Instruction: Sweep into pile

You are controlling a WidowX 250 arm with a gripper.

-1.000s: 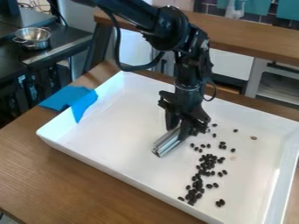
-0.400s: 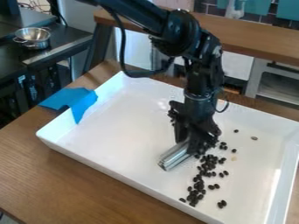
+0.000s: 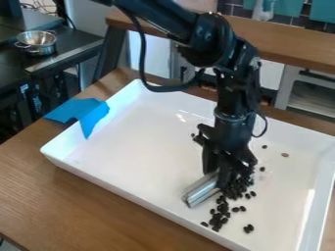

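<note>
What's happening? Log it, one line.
gripper: holds metal bar | bar: beside beans | beans: in tray, clustered, several stray | pile: unfinished

The tray (image 3: 140, 166) has smooth, glossy white walls that look like plastic, set on a worktop (image 3: 85, 211) of satin brown wood whose grain shows at seven o'clock. Shiny, ridged metal makes up the bar (image 3: 202, 191) in the matt black, plastic-looking claw (image 3: 220, 175), beside dark beans (image 3: 221, 215) with a faint sheen. At ten o'clock, a matt blue sheet (image 3: 77, 113) looks like cloth or paper, beyond it a polished metal bowl (image 3: 38, 44).
</note>
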